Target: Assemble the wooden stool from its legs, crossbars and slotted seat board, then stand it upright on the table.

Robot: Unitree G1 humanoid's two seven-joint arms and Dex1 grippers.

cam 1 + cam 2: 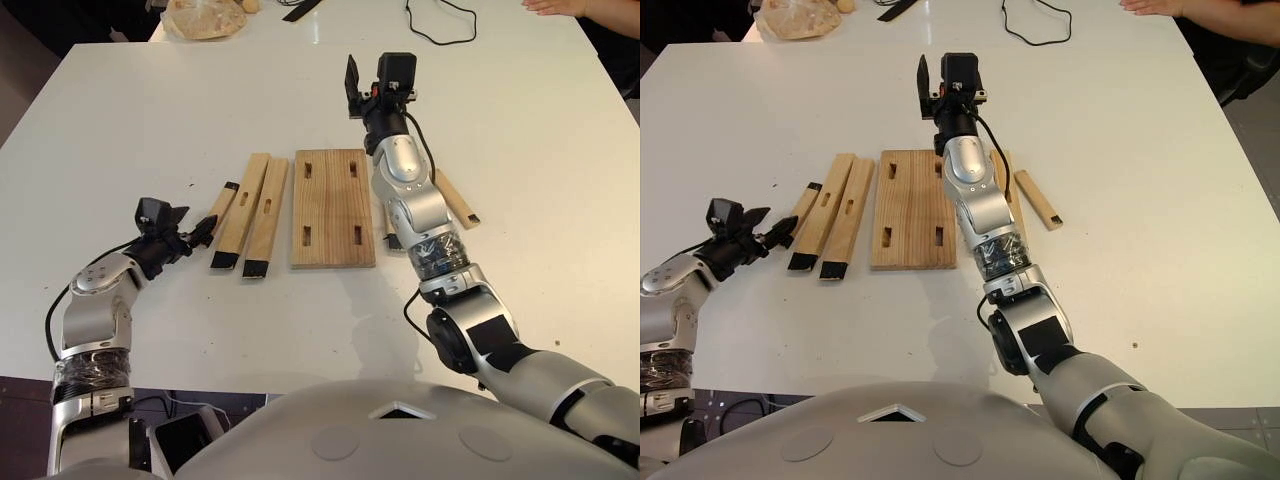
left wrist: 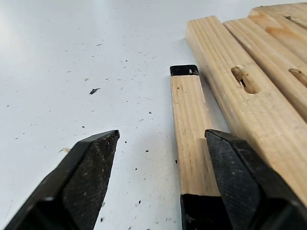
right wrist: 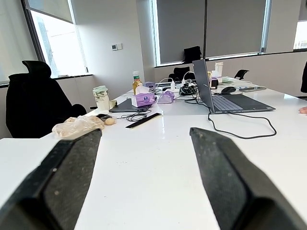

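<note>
The left hand (image 2: 162, 140) sits low at the near end of the short crossbar (image 2: 189, 120), its black wedge-shaped fingers (image 2: 86, 172) spread apart with nothing held. This looks like the start of a pick. The hand should centre the bar between the fingers and close across its narrow width just behind the black end. One finger lies close to the neighbouring leg (image 1: 243, 208), so it needs to slip into that seam without nudging it.

The crossbar is pale, straight-grained wood of square section with dark tips. It would likely grip well but slide easily on the glossy white bench (image 1: 140, 120), which is speckled with crumbs. Two longer legs lie side by side, each with oblong mortises and a black end. Next is the seat board (image 1: 332, 205), a flat rectangle with four slots. Beyond it the right hand (image 3: 145, 136) hovers raised, its fingers apart and empty. Another short bar (image 1: 457, 198) lies right of that arm.
</note>
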